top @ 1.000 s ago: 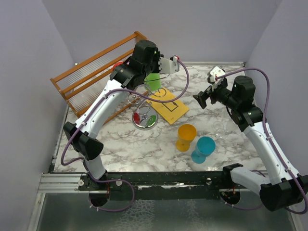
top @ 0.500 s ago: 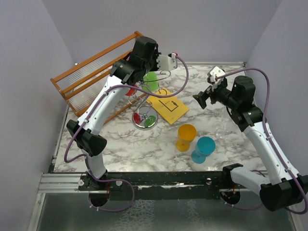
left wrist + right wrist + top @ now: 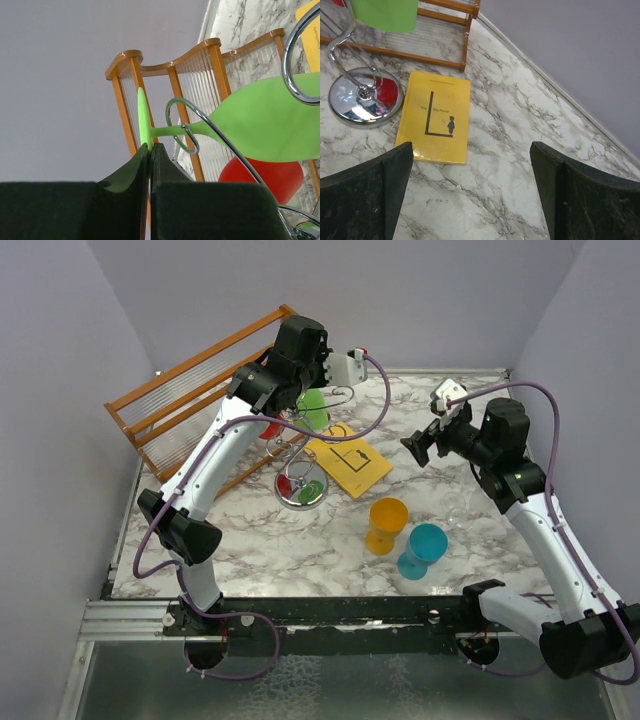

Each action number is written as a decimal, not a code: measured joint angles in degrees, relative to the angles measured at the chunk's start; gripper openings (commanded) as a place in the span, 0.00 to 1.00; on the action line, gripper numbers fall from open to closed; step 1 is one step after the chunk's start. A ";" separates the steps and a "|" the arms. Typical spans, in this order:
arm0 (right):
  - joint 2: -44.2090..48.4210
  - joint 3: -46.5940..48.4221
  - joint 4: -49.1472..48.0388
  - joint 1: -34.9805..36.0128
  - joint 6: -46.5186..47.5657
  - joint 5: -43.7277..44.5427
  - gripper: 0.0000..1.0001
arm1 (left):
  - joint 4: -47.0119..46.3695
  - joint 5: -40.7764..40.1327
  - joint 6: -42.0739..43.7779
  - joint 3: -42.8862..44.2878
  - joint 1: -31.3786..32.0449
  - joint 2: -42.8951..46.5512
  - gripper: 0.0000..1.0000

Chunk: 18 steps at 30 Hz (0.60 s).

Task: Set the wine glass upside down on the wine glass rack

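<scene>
Plainly, the green wine glass (image 3: 260, 125) is a light, opaque, plastic-looking piece. It seems stiff, smooth and probably slippery, likely less brittle than real glass, though the thin stem looks like its weak spot. It is up off the desk, turned upside down, with its stem lying inside a curled loop of the wine glass rack (image 3: 176, 103). Whether stem and wire touch I cannot tell.

The left claw (image 3: 150, 148) is pinched together on the rim of the flat foot, a thin edge-on hold that could let the glass swivel or slide out. The foot, or the stem just under it, is where I judge it should be held: the bowl is too wide and smooth, and the foot must sit above the loop with the bowl hanging down.

A red object (image 3: 260, 175) shows just beside the bowl, and the wooden slatted rack (image 3: 200, 70) stands behind. Further out, the right claw (image 3: 472, 155) hovers with jaws wide apart and empty over the marble desk (image 3: 520, 125), near a yellow book (image 3: 437, 120).
</scene>
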<state>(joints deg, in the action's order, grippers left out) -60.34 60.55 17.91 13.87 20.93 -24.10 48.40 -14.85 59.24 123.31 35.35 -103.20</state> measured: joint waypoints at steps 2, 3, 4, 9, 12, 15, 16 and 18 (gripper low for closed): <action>0.00 -0.17 0.00 0.00 0.02 0.00 1.00 | 0.02 0.00 0.00 0.00 -0.02 0.00 0.00; 0.00 -0.22 0.00 0.00 0.04 0.00 1.00 | 0.02 0.00 0.04 0.00 -0.02 0.00 0.00; 0.00 -0.26 0.00 0.00 0.11 0.00 1.00 | 0.04 -0.02 0.07 0.00 -0.02 0.00 0.00; 0.00 -0.42 0.00 0.02 0.37 0.00 1.00 | 0.17 0.04 0.96 0.00 -0.04 0.00 0.00; 0.00 -0.52 0.00 0.00 0.37 -0.02 1.00 | 0.31 0.55 1.86 0.00 -0.20 0.02 0.00; 0.00 -0.59 0.00 0.00 0.37 -0.07 1.00 | 0.59 1.88 2.69 0.00 -0.63 0.13 0.00; 0.00 -0.63 0.00 0.00 0.37 -0.11 1.00 | 0.76 2.47 3.06 0.00 -0.85 0.24 0.00; 0.00 -0.66 0.00 0.00 0.37 -0.17 1.00 | 2.05 3.91 3.58 0.00 -1.51 0.42 0.00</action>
<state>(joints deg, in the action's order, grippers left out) -60.34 59.90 17.91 13.87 21.30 -24.27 50.46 -10.94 62.83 123.31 33.85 -102.78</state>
